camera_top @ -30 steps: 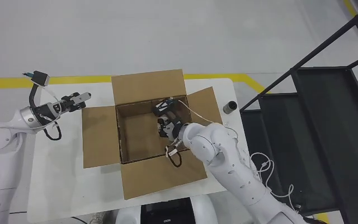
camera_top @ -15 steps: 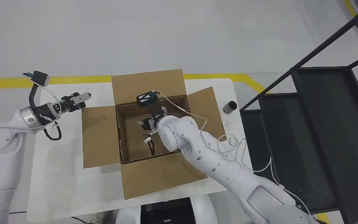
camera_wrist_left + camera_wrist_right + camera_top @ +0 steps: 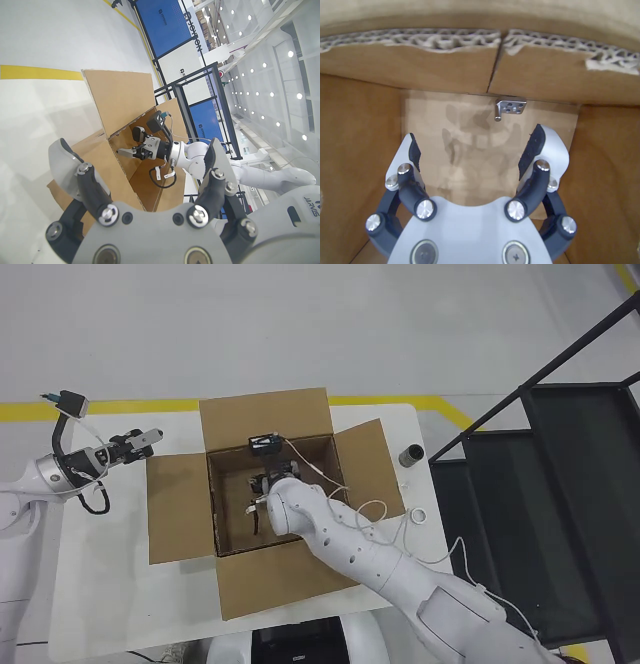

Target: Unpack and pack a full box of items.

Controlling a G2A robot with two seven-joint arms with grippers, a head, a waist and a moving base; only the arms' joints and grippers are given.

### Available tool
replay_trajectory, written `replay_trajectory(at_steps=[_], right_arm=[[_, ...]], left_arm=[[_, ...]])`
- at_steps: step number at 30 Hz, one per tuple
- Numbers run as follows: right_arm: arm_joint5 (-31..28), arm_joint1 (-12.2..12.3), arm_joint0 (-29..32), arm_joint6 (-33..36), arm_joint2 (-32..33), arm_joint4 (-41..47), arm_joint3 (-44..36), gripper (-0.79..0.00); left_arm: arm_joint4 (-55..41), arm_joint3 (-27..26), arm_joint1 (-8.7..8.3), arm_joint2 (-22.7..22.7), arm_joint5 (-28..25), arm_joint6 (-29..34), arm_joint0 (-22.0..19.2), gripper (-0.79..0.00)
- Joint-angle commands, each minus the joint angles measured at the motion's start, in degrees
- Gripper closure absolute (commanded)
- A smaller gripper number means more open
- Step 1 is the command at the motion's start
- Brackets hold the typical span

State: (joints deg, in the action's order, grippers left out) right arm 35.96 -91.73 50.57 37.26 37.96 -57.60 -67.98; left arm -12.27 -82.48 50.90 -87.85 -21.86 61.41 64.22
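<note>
The open cardboard box stands in the middle of the white table with all its flaps folded out. My right gripper is down inside it, open and holding nothing. In the right wrist view the right gripper hangs over the box floor, and a small grey metal bracket lies ahead of it against the box wall. My left gripper is above the table just off the box's left flap, open and empty. In the left wrist view the left gripper faces the box and the right gripper.
A small dark cylinder and a white ring sit on the table right of the box. A black metal stair frame stands beyond the table's right edge. A yellow floor line runs behind the table.
My right arm has swung leftward inside the box, from its right side toward the middle. The left arm has not moved.
</note>
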Motion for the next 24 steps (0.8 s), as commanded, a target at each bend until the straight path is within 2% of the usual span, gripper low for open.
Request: replay_trajectory(at_steps=[1,6,10,16,24], right_arm=[[0.9,-0.4,0.1,-1.7,-0.1,-0.1,1.2,-0.785],[2.9,-1.3,1.2,-8.5,0.1,-1.1,3.9,-0.785],[0.3,-1.6,1.2,-9.8,0.9,-0.6,6.2,-0.785],[-3.5,-1.7,0.0,-6.8,1.7,-1.9,7.8,-0.785],[-6.3,-2.4,-2.5,-2.9,4.0,0.9,11.6,-0.785]], left_arm=[[0.0,0.0,0.0,0.0,0.0,0.0,0.0,-0.785],[0.0,0.0,0.0,0.0,0.0,0.0,0.0,-0.785],[0.0,0.0,0.0,0.0,0.0,0.0,0.0,-0.785],[0.0,0.0,0.0,0.0,0.0,0.0,0.0,-0.785],[0.0,0.0,0.0,0.0,0.0,0.0,0.0,-0.785]])
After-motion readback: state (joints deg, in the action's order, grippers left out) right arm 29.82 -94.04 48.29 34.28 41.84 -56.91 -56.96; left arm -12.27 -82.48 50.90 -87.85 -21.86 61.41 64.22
